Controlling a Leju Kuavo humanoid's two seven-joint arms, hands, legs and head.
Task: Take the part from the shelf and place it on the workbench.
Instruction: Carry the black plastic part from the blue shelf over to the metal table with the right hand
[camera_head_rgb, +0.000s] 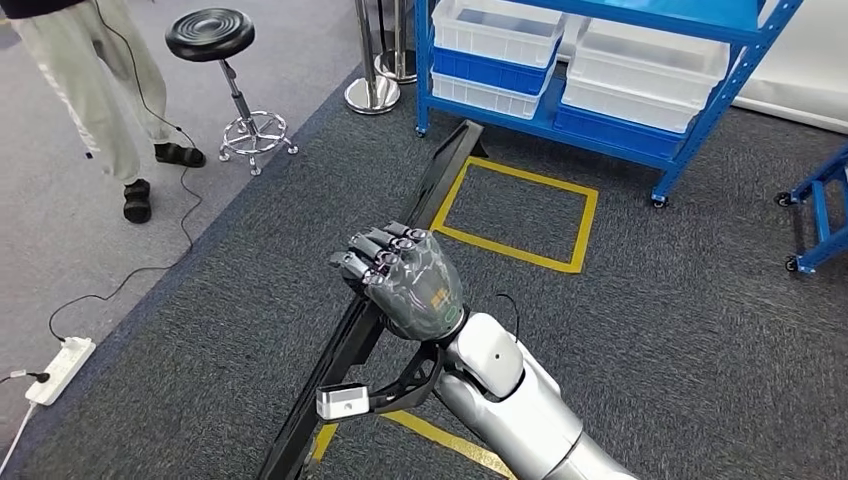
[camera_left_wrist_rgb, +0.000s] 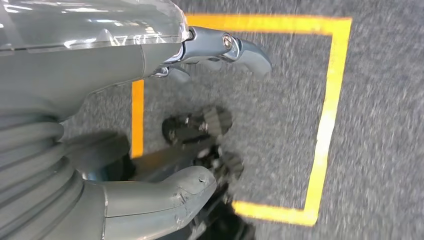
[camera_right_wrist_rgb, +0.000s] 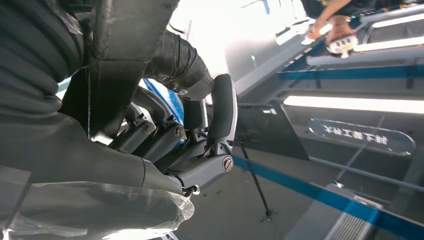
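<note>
Part (camera_head_rgb: 375, 300), a long black panel, is gripped by the right hand (camera_head_rgb: 400, 280) with fingers wrapped around its edge, above the carpet, near the blue shelf (camera_head_rgb: 600, 120). Left hand (camera_left_wrist_rgb: 150, 100) hangs with spread fingers, holding nothing.

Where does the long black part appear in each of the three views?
Head view: the black part slants across the middle, gripped by the right hand.
Right wrist view: it is the dark slab inside the curled fingers.
Left wrist view: I cannot pick it out.
Shared landmark: yellow floor tape, head and left wrist.
</note>
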